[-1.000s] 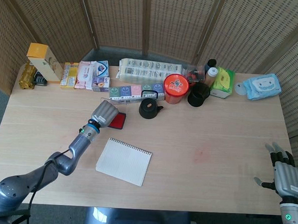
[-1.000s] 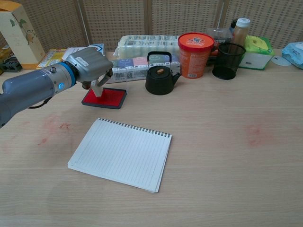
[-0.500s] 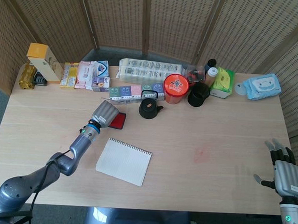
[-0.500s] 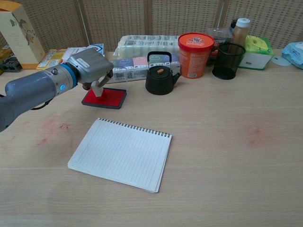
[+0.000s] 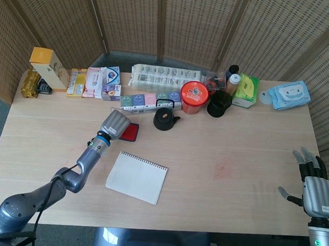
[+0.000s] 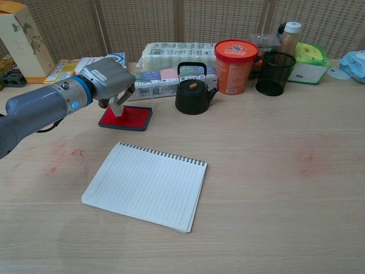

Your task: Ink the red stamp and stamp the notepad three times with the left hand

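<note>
The stamp (image 6: 118, 106) was gripped in the fingers of the left hand (image 6: 105, 79) and pressed on the red ink pad (image 6: 126, 118), so the light pad could be dragged up if it stuck, while the notepad (image 6: 147, 185) lay unmarked nearby.

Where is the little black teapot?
In the chest view, the black teapot stands at the table's back, left of the orange tub and right of the red ink pad.

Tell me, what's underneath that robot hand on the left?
Under the left hand lies a red ink pad in a black tray. The hand holds a stamp down onto it; the stamp's top is covered by the fingers.
</note>
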Action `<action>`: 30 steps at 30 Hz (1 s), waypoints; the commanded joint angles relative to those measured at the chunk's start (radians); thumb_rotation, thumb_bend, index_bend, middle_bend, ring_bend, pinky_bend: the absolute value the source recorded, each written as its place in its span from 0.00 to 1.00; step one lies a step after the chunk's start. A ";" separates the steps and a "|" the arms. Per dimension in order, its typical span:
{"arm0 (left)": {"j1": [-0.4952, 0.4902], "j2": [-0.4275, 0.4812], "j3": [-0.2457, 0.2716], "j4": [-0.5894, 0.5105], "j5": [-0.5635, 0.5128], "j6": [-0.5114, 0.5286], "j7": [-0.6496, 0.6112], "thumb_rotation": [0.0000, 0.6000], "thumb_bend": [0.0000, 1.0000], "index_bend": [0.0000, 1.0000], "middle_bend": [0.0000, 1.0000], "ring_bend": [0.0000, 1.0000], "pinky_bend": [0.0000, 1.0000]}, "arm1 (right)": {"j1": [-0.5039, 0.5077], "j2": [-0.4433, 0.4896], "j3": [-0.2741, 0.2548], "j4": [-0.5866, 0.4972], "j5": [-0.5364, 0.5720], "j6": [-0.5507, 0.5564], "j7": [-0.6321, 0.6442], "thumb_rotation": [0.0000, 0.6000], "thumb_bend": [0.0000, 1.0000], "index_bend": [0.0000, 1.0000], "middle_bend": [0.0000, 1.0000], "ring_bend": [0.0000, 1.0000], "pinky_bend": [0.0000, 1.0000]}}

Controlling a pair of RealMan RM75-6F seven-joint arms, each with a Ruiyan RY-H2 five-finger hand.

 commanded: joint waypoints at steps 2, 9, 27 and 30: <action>0.001 0.005 -0.002 -0.011 0.001 0.011 0.002 1.00 0.37 0.69 1.00 1.00 1.00 | -0.001 0.003 0.000 -0.005 0.002 -0.004 -0.001 1.00 0.08 0.00 0.00 0.00 0.00; 0.013 0.071 -0.012 -0.115 0.006 0.067 0.022 1.00 0.37 0.69 1.00 1.00 1.00 | -0.001 0.011 -0.003 -0.019 0.003 -0.014 -0.005 1.00 0.08 0.00 0.00 0.00 0.00; 0.090 0.379 0.114 -0.731 0.138 0.190 0.236 1.00 0.37 0.71 1.00 1.00 1.00 | -0.009 0.033 -0.008 -0.051 -0.010 -0.013 -0.003 1.00 0.08 0.00 0.00 0.00 0.00; 0.093 0.384 0.134 -0.769 0.156 0.189 0.281 1.00 0.37 0.71 1.00 1.00 1.00 | -0.010 0.037 -0.009 -0.057 -0.009 -0.015 -0.002 1.00 0.08 0.00 0.00 0.00 0.00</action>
